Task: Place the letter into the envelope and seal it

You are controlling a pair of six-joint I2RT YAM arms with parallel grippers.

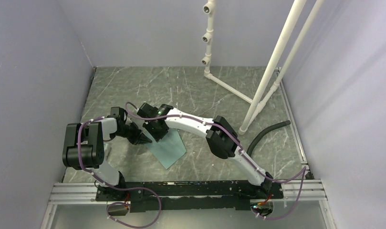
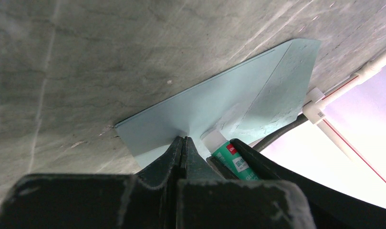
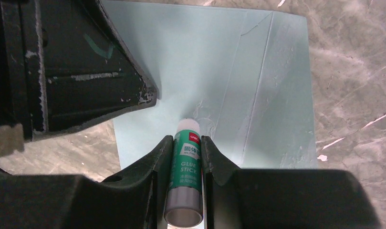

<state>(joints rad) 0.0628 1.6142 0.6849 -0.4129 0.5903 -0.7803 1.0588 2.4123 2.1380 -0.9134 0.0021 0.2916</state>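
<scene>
The teal envelope [image 1: 169,147] lies flat on the marble table, its flap folded out and streaked with shiny smears [image 3: 276,95]. My right gripper [image 3: 187,139] is shut on a green-and-white glue stick [image 3: 186,162], whose white tip touches the envelope beside the flap's fold. My left gripper [image 2: 185,140] is shut, and its tips rest on the envelope [image 2: 219,102] just left of the glue stick [image 2: 231,160]. In the top view both grippers, left [image 1: 145,140] and right [image 1: 155,129], meet at the envelope's far left corner. The letter is hidden.
A white pipe frame [image 1: 257,86] stands at the back right, its foot on the table. A black corrugated hose [image 1: 267,133] lies to the right of the envelope. Grey walls close in on the table's left, back and right.
</scene>
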